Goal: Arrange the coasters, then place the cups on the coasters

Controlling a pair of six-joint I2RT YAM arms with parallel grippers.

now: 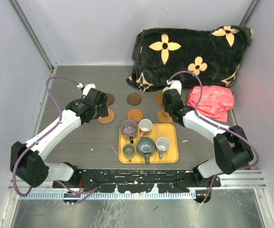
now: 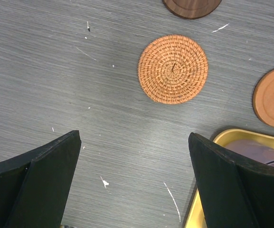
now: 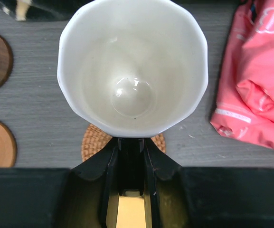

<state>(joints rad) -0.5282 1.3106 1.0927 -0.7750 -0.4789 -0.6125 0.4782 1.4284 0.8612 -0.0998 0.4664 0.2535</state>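
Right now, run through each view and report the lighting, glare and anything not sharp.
Top external: even, soft light, only faint shadows, table sharp. Left wrist: wicker coaster crisp, the fingers near-black, a glint on the yellow tray rim. Right wrist: a bright highlight in the bottom of the cup, which fills most of the view.

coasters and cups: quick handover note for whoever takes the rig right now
Left gripper: open, empty, over the table beside a wicker coaster.
Right gripper: shut on the cream-lined cup, near the back right coaster; touchdown unclear.
Done: six coasters laid out in two rows of three.
To do: release this cup; move the purple cup, pink-lined cup, big grey cup, small grey cup and olive cup from the yellow tray onto coasters.
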